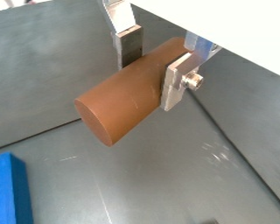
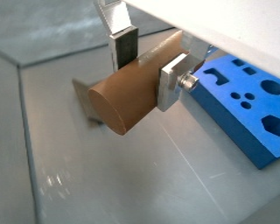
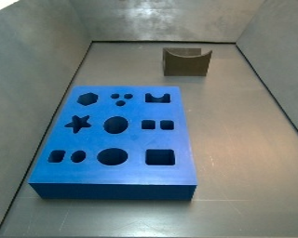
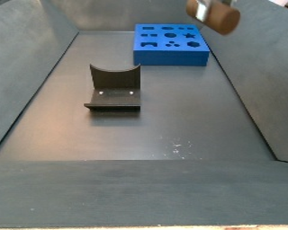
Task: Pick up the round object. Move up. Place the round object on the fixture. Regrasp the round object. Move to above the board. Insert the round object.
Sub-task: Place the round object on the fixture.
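Observation:
My gripper (image 1: 154, 68) is shut on the round object (image 1: 122, 103), an orange-brown cylinder held sideways between the silver fingers and lifted off the floor. Both wrist views show it, with the gripper (image 2: 149, 68) closed on the peg (image 2: 119, 103). In a side view the peg (image 4: 215, 14) hangs high at the frame's top edge, above the floor beside the blue board (image 4: 171, 43). The fixture (image 4: 112, 90), a dark block with a U-shaped notch, stands apart on the floor. The other side view shows the board (image 3: 115, 139) and fixture (image 3: 186, 61), but not the gripper.
Grey sloped walls (image 3: 40, 93) enclose the work floor on all sides. The board's edge shows in both wrist views (image 1: 8, 188) (image 2: 241, 105). A dark piece of the fixture (image 2: 81, 92) shows behind the peg.

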